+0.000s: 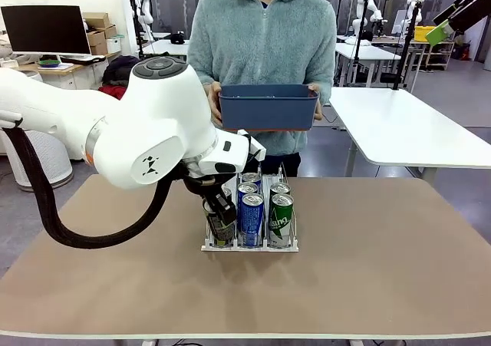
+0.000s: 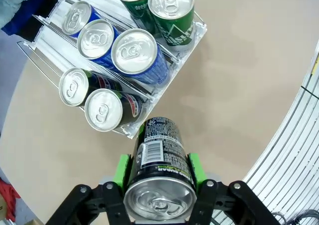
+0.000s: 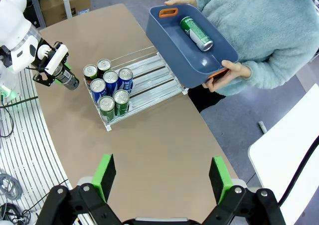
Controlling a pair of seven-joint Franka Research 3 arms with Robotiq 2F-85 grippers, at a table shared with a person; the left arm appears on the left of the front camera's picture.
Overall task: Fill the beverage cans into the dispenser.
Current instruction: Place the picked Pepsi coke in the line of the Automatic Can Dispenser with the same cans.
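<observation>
Left wrist view: black can [image 2: 160, 144] clamped in left end effector [image 2: 159, 168].

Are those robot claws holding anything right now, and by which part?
The left gripper clamps a black can by its side wall, near the silver top, between its green pads. The right gripper is open and empty.

Cans [image 1: 251, 217] in dispenser [image 3: 152, 78] (bin [image 1: 267, 116] behind).
</observation>
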